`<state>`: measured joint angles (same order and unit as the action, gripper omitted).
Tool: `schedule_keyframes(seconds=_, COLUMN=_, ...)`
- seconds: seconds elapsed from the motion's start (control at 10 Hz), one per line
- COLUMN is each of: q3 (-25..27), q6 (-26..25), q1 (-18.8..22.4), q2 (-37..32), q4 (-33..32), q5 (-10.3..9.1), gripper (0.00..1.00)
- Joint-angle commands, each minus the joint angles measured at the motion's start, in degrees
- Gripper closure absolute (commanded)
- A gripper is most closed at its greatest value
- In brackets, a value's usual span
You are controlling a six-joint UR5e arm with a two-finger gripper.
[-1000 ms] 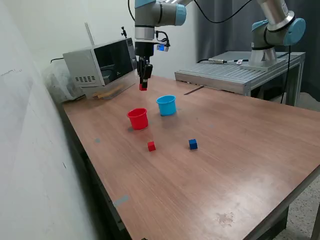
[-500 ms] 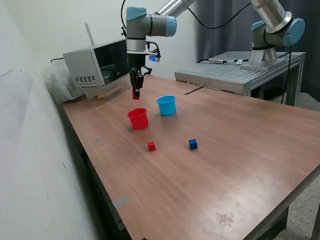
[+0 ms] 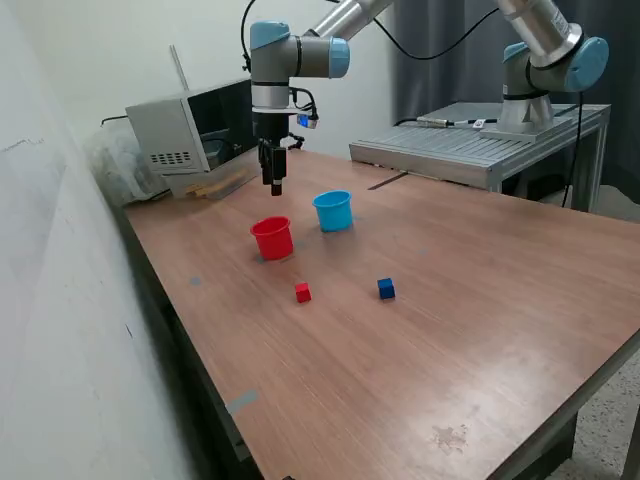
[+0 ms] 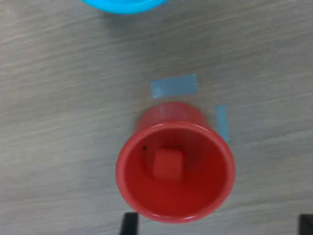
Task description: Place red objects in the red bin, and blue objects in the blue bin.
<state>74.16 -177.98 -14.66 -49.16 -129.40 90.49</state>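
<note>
Wooden table (image 3: 480, 300), tool (image 3: 274, 186) (pointing straight down) above red bin (image 3: 272, 238)

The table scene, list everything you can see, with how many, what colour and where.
red cup: one, red, upright on the table, toward the exterior view's left of the blue cup
red cube in cup: one, red, on the red cup's floor
blue cup: one, light blue, upright beside the red cup
loose red cube: one, red, on the table nearer the camera than the cups
blue cube: one, dark blue, toward the exterior view's right of the loose red cube
tape strips: two, pale blue, beside the red cup
microwave: one, grey, table's far corner
table: one, brown wood
claw: one, black, above the red cup, open, empty
</note>
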Motion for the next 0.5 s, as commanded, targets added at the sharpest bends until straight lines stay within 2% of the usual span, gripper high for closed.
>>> schedule_keyframes(seconds=0.0, q3=1.9, q6=0.0, q1=1.2, q2=-2.8, q4=0.5, q5=0.13, gripper=0.00)
schedule_keyframes(seconds=0.1, q3=4.5, q6=-0.3, q1=4.8, q2=-6.2, q4=1.1, q5=-0.05, gripper=0.00)
schedule_keyframes(seconds=0.2, q3=5.3, q6=-1.7, q1=10.8, q2=-8.5, q4=3.4, q5=-0.31, gripper=0.00)
schedule_keyframes(seconds=0.4, q3=5.4, q6=-9.0, q1=17.1, q2=-8.8, q4=4.5, q5=-0.40, gripper=0.00)
